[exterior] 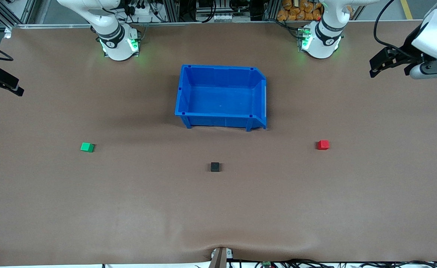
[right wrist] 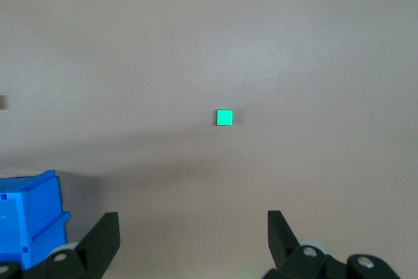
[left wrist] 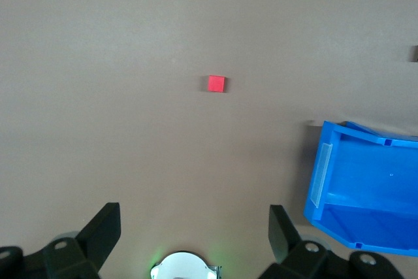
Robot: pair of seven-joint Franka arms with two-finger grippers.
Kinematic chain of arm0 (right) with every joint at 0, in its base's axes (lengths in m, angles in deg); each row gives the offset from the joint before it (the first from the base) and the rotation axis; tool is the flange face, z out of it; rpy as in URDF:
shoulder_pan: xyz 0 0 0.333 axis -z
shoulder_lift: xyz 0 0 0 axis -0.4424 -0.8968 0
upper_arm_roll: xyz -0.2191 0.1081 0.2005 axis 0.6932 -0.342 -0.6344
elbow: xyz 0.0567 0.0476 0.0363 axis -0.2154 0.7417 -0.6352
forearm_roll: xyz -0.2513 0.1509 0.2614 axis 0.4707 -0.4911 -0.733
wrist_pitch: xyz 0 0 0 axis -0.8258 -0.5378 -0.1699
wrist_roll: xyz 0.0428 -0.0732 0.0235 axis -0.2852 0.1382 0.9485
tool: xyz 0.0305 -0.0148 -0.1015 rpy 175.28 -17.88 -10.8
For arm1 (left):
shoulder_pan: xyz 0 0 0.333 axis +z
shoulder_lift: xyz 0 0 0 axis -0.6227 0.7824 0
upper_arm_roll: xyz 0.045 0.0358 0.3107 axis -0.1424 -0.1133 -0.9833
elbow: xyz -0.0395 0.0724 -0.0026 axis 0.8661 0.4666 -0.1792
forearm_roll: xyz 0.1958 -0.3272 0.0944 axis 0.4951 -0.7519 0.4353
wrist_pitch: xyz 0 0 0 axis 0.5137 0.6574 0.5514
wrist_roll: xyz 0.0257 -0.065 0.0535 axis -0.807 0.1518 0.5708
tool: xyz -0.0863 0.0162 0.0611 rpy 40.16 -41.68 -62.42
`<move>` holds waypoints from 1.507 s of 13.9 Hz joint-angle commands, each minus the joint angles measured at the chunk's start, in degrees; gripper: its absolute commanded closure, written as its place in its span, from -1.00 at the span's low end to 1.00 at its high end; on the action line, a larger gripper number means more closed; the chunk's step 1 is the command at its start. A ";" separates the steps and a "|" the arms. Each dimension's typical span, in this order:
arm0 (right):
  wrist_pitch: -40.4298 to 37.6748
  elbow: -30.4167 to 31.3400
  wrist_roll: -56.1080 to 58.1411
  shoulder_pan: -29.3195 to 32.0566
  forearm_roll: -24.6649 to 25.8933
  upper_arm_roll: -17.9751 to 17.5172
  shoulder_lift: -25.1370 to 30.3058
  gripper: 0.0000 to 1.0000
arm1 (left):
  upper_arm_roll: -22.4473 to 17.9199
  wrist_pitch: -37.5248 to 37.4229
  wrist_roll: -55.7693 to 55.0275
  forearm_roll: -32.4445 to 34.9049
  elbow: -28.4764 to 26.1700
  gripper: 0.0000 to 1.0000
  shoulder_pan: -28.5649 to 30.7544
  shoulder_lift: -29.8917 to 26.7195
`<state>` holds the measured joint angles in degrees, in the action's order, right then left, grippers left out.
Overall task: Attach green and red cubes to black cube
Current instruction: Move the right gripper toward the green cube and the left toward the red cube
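The green cube (exterior: 87, 147) lies on the table toward the right arm's end; it also shows in the right wrist view (right wrist: 224, 117). The red cube (exterior: 323, 144) lies toward the left arm's end and shows in the left wrist view (left wrist: 216, 83). The black cube (exterior: 215, 166) sits between them, nearer to the front camera than the blue bin. My left gripper (exterior: 375, 67) hangs open and empty over the left arm's end of the table, well away from the red cube; the left wrist view (left wrist: 194, 220) shows its jaws wide apart. My right gripper (exterior: 15, 86) hangs open and empty over the right arm's end; it also shows in the right wrist view (right wrist: 193, 227).
A blue bin (exterior: 183, 93) stands empty mid-table between the two arm bases, its low open side toward the left arm's end. It also shows in the left wrist view (left wrist: 317, 181) and the right wrist view (right wrist: 46, 194). The brown table mat (exterior: 129, 208) lies flat around the cubes.
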<state>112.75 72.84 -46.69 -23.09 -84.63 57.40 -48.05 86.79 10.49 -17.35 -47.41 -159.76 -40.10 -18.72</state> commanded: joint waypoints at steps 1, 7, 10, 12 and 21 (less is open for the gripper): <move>-0.43 -0.39 -0.48 1.23 -0.99 -0.73 -0.29 -1.00 | 0.47 -2.13 0.81 0.27 1.27 -1.00 0.27 0.32; -0.35 -0.48 -0.48 1.32 -0.99 -0.73 -0.90 -1.00 | 0.29 -2.40 0.28 0.71 3.47 -1.00 0.35 2.08; 0.27 -0.74 -0.31 1.31 -0.20 -0.73 -4.58 -1.00 | 0.47 -2.40 0.89 0.80 3.29 -1.00 0.44 3.04; 0.71 -0.92 0.13 0.88 0.33 -0.73 -5.29 -1.00 | 0.29 -2.23 0.72 0.71 3.30 -1.00 0.79 4.10; 4.84 -2.41 -0.40 4.73 -0.90 -0.82 -17.95 -1.00 | 0.82 0.32 -4.88 0.27 0.40 -1.00 3.69 11.91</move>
<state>118.34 73.13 -46.70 -20.85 -84.51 57.45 -63.63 86.72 9.75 -18.73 -47.48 -159.45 -36.70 -9.60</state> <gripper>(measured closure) 0.000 0.000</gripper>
